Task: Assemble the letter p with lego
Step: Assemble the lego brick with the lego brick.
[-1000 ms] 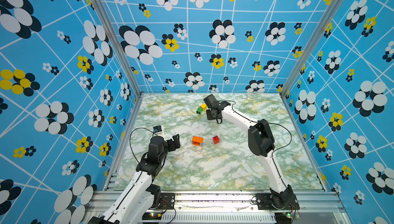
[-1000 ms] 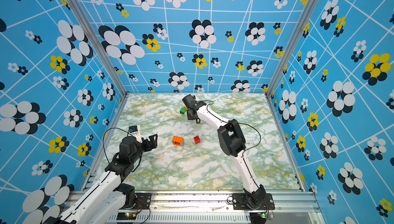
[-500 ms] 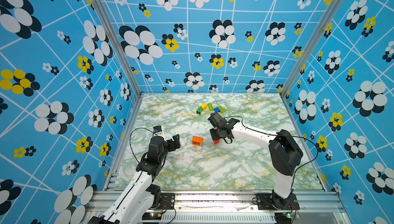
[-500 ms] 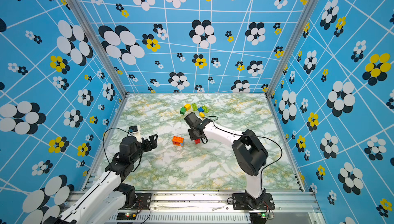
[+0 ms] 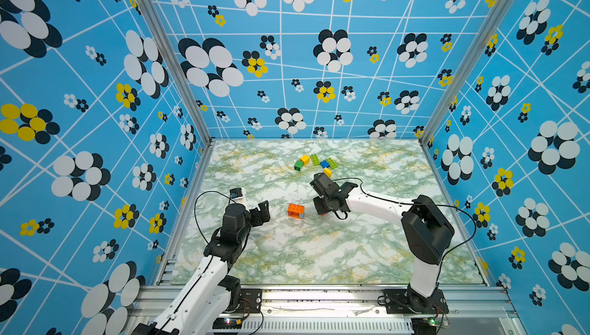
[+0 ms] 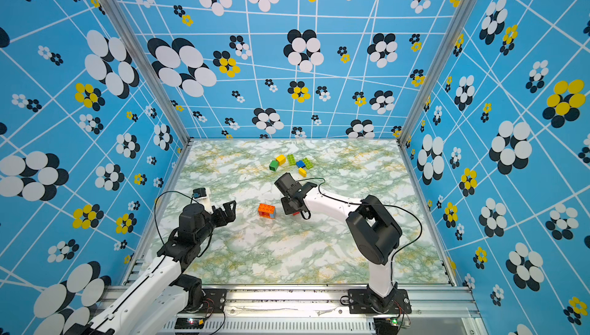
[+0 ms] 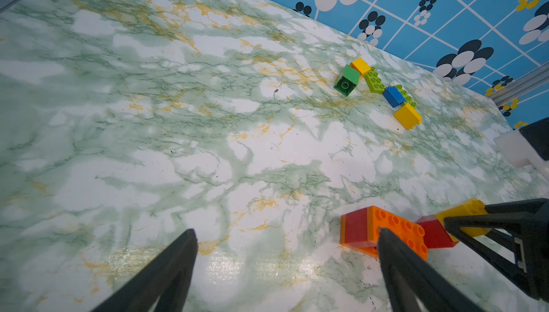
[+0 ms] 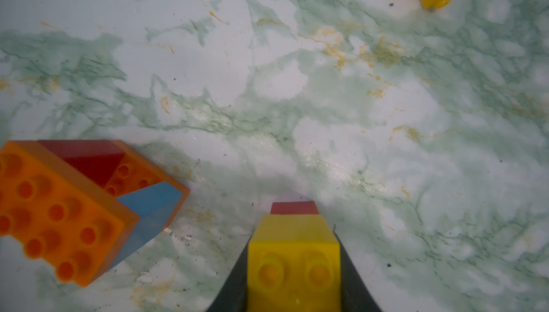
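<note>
Because the right gripper (image 8: 294, 280) is clamped on the flat sides of a yellow brick (image 8: 294, 254), this light, stiff, slick piece should hold, while the left gripper (image 7: 285, 254) stands apart.

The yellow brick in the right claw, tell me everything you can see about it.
The yellow brick is a small, glossy plastic block with round studs on one face, two of them visible in the right wrist view. The right claw is shut on it, a dark finger against each side. It sits directly over a red brick, apparently being set onto it, just beside the orange stack near the table's middle. Whether the two are fully pressed together cannot be told.
</note>
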### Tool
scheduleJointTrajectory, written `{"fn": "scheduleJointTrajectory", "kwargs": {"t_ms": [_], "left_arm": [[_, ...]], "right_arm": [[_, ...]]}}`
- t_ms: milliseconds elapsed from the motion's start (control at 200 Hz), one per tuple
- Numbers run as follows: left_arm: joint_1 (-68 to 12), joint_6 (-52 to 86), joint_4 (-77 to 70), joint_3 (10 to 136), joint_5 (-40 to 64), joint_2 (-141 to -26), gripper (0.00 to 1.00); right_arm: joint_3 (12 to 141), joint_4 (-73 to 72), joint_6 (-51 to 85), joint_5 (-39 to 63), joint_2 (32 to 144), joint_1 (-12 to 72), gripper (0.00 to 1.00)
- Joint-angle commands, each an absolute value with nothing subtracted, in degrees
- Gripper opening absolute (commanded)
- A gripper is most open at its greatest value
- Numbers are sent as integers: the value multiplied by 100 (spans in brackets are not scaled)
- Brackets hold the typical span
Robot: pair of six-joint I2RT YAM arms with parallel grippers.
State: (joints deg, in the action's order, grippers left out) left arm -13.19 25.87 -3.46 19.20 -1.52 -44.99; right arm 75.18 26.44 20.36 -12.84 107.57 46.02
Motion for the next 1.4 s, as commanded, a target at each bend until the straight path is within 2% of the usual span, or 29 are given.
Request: {"fn": "scheduleJointTrajectory", "kwargs": {"t_ms": [0,390,1084,1394], "left_arm": [[-1283,2576,-505,1898,-141,-4474,96],[-1283,2576,-509,1889,-141,-4488,96],[-1283,2575,-473,1881,-203,-4413,96],[-1283,2567,-432,1870,-276,-4353,96]], "right_arm": [[7318,2817,2079,-1483,10589,4663,13],[7175,2787,2228,-1466,10434,4692,13],[6067,1963,1719,-1363,10103,4781,10],[6267,2603,2253,-1479,10457,4775,8]]}}
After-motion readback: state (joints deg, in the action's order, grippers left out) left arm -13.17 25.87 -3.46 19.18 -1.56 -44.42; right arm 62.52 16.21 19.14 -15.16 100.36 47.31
